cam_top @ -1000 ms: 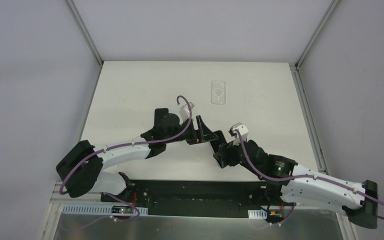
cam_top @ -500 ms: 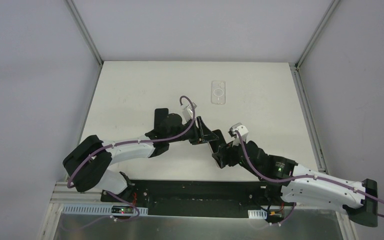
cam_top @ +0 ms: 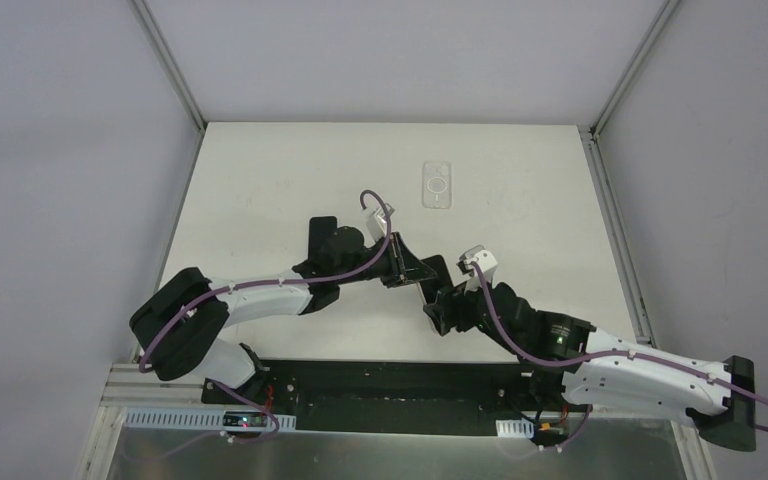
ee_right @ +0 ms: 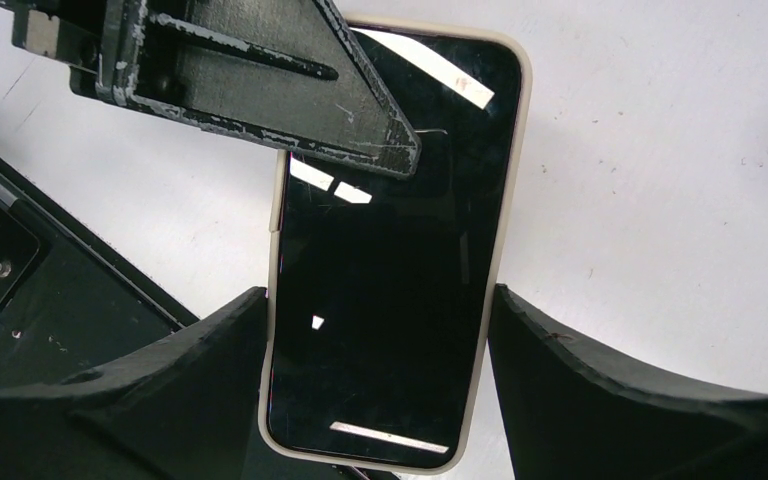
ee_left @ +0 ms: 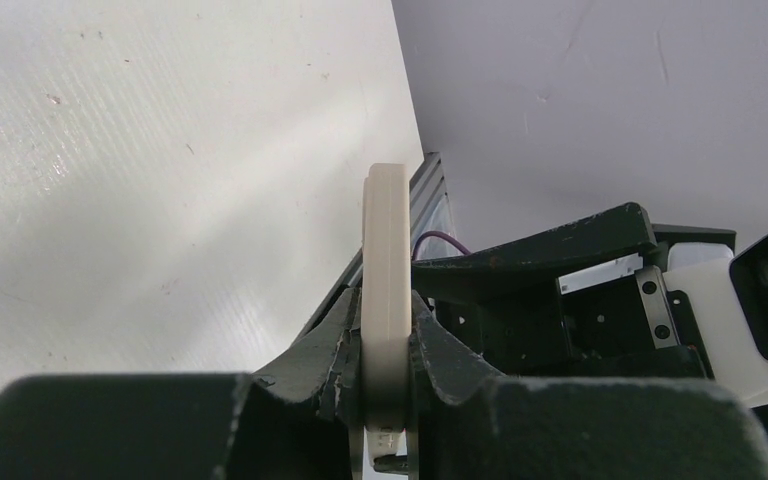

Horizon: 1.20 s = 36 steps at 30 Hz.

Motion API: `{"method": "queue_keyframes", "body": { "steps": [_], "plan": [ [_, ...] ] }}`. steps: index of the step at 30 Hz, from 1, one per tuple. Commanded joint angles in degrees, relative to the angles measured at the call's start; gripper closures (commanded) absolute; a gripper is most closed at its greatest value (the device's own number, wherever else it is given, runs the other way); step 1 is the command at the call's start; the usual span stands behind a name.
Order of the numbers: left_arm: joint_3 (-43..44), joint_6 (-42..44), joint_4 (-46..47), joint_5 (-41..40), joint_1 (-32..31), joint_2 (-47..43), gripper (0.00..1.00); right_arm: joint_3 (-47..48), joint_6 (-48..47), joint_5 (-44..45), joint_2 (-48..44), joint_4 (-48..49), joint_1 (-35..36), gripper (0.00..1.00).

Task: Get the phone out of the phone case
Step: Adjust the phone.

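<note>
A phone (ee_right: 390, 280) with a black screen and a cream rim is held in the air between both grippers, near the table's front middle. My left gripper (ee_left: 387, 312) is shut on its two flat faces, with the cream edge (ee_left: 387, 240) standing up between the fingers. My right gripper (ee_right: 378, 295) is shut across the phone's width, one finger against each long side. The left finger (ee_right: 260, 70) crosses the screen's upper part. A clear phone case (cam_top: 437, 186) with a round ring lies flat on the table, farther back and apart from both grippers.
The white table (cam_top: 260, 190) is walled by grey panels on three sides. A black rail (cam_top: 400, 385) with the arm bases runs along the near edge. Both arms (cam_top: 260, 295) reach in low toward the middle, their purple cables looping above.
My left gripper has closed from open onto the phone's faces and shifted slightly right. The right gripper and the phone have held their place.
</note>
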Motion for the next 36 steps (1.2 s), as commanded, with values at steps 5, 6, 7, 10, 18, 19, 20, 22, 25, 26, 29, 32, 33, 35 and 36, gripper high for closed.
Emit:
{"method": "queue_keyframes", "body": {
  "steps": [5, 6, 7, 10, 18, 19, 20, 22, 25, 26, 29, 32, 33, 35, 36],
  "plan": [
    [0.29, -0.90, 6.62, 1.03, -0.01, -0.53, 1.00, 1.74, 0.93, 0.57, -0.99, 3.82, 0.75, 0.29],
    [0.03, -0.81, 6.70, 0.62, 0.15, -1.15, 1.00, 2.13, 1.61, 0.64, -0.41, 3.36, 0.75, 0.09],
    [-0.24, -0.73, 6.72, 0.12, 0.47, -1.53, 1.00, 2.56, 2.59, 1.49, 0.27, 2.94, 0.75, 0.02],
    [-1.72, -0.85, 6.73, -1.83, 2.51, -4.32, 1.00, 4.01, 6.51, 5.56, 2.81, 1.24, 0.67, 0.00],
    [-7.50, -1.32, 6.77, -7.28, 10.37, -16.13, 1.00, 3.75, 20.50, 3.49, -0.13, 5.14, -2.88, 0.00],
    [-7.93, -1.39, 6.73, -7.91, 10.94, -17.53, 1.00, 3.77, 23.13, 0.29, -0.50, 4.97, -5.40, 0.00],
    [-8.45, -1.41, 6.73, -8.78, 11.31, -19.06, 1.00, 3.57, 26.07, -4.11, -0.87, 4.98, -8.73, 0.01],
    [-9.16, -1.25, 6.73, -10.01, 11.74, -22.01, 1.00, 0.92, 31.65, -15.00, -1.58, 8.07, -16.69, 0.02],
    [-10.37, -1.31, 6.73, -12.12, 11.83, -26.08, 1.00, -6.43, 38.88, -28.49, -4.32, 24.88, -23.76, 0.04],
    [-10.73, -1.31, 6.73, -12.66, 11.85, -27.22, 1.00, -8.54, 40.77, -31.30, -4.93, 30.66, -25.06, 0.04],
    [-11.32, -2.48, 6.73, -13.71, 11.86, -29.98, 1.00, -8.93, 44.30, -35.59, -3.72, 36.75, -26.62, 0.07],
    [-11.16, -4.70, 6.78, -12.98, 11.86, -30.97, 1.00, -8.36, 47.26, -38.46, 0.20, 42.29, -26.91, 0.10],
    [-11.00, -5.27, 6.81, -12.32, 11.86, -31.12, 1.00, -8.29, 48.51, -39.00, 1.50, 44.32, -26.87, 0.11],
    [-10.71, -6.08, 6.83, -11.87, 11.78, -31.60, 1.00, -8.12, 50.49, -40.00, 4.08, 47.68, -26.96, 0.13],
    [-10.70, -6.41, 6.86, -11.87, 11.84, -31.99, 1.00, -7.95, 51.24, -40.42, 5.35, 49.03, -26.97, 0.14]
  ]
}}
